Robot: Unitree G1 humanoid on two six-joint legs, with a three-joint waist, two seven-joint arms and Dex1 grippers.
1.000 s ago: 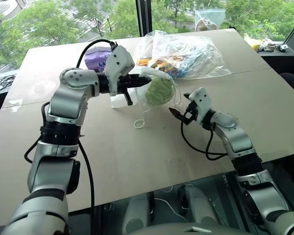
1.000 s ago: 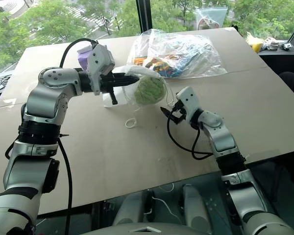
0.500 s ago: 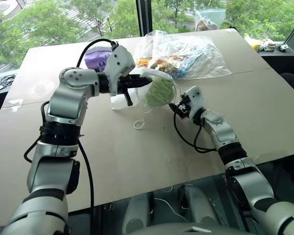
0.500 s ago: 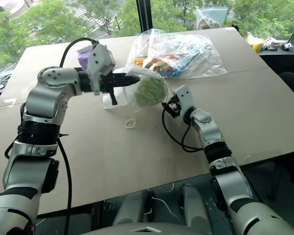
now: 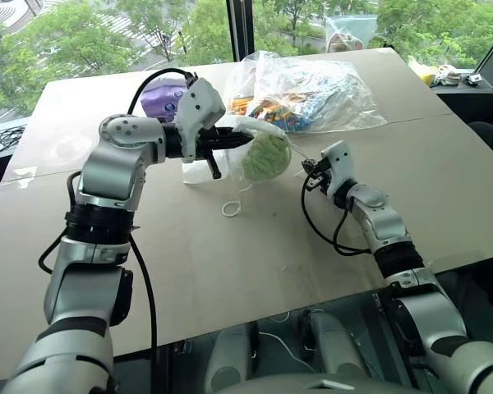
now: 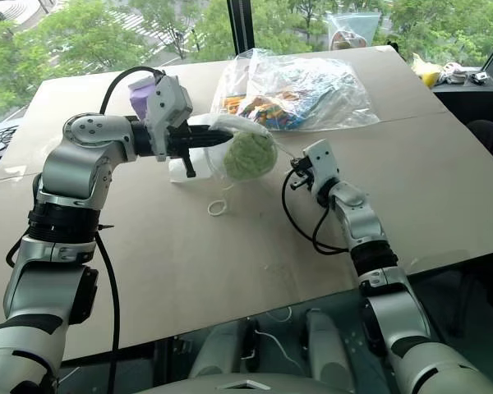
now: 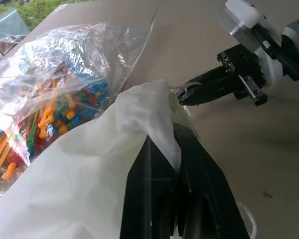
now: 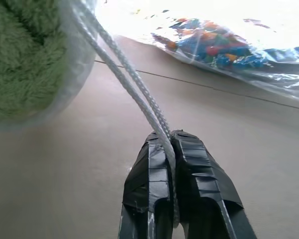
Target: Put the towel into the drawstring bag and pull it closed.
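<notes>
The fluffy light green terry towel [image 5: 266, 154] sits inside the thin translucent white drawstring bag [image 7: 79, 184], which the left gripper [image 7: 177, 149] holds on the table, clamped tight on its fabric rim. Just beside the bag, the right gripper [image 8: 170, 144] is pinched closed on the thin white cord [image 8: 124, 74]. To cinch it well, the right should probably draw straight away from the bag while the left holds firm.

You have the drawstring bag [image 5: 259, 148] held by its rim, a thin, translucent white pouch resting on the table. Inside it, the towel [image 5: 265, 154] sits bunched as a fluffy light green ball. Two white cords [image 8: 124, 74] stretch taut from the bag's mouth.
</notes>
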